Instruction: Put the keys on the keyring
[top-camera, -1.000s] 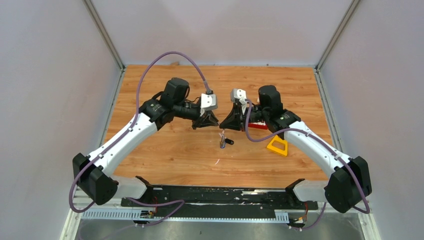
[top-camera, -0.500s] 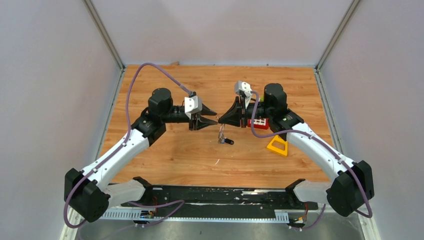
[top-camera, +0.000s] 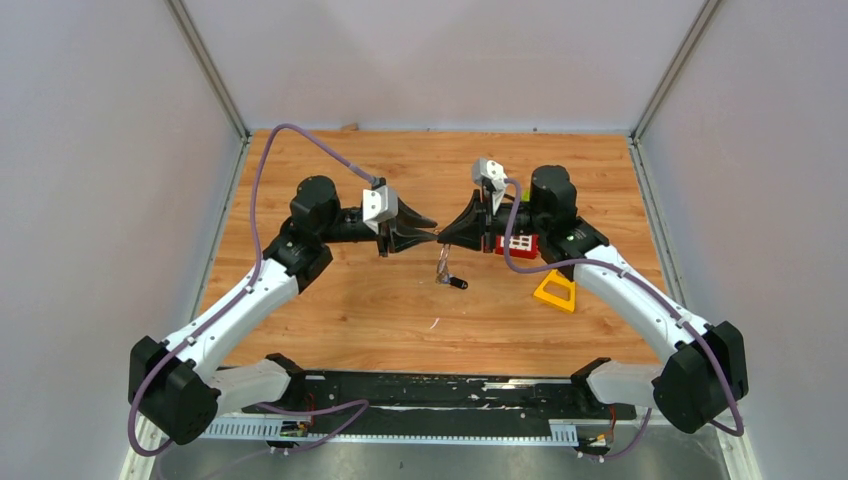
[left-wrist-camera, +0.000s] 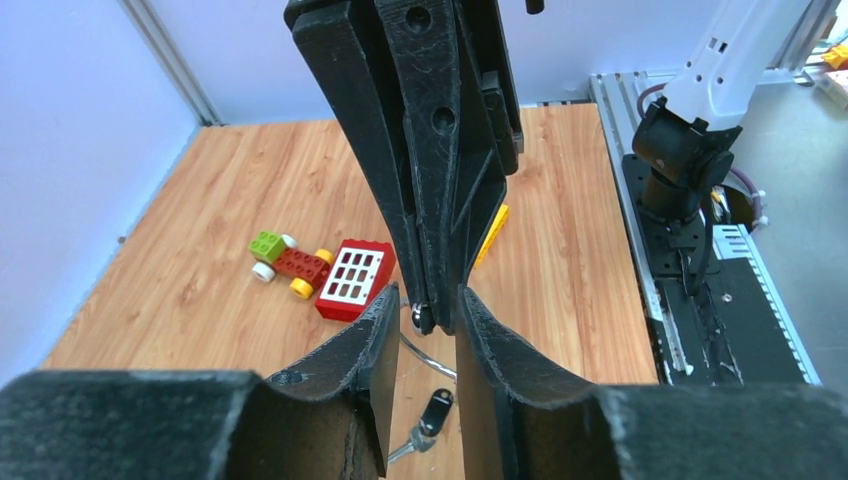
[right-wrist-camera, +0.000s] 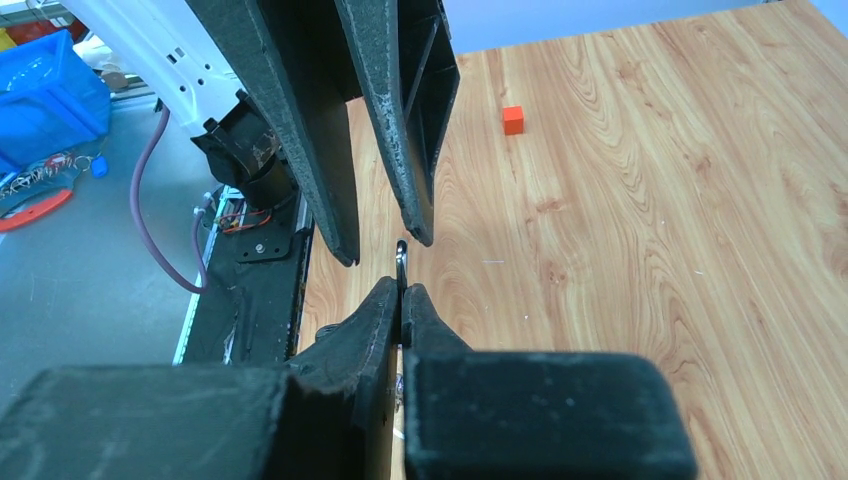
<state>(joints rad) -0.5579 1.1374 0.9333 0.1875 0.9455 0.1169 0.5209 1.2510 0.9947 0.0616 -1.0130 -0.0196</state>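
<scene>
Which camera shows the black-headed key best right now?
Left wrist: the key shows large, its black head clear, below the right tool. Top external shows it only as a tiny dark speck. Right wrist misses it; only the keyring's edge shows, pinched in the right tool.

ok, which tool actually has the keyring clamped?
The right tool: its jaws are shut on the keyring. The left tool is open, its fingers either side of it.
</scene>
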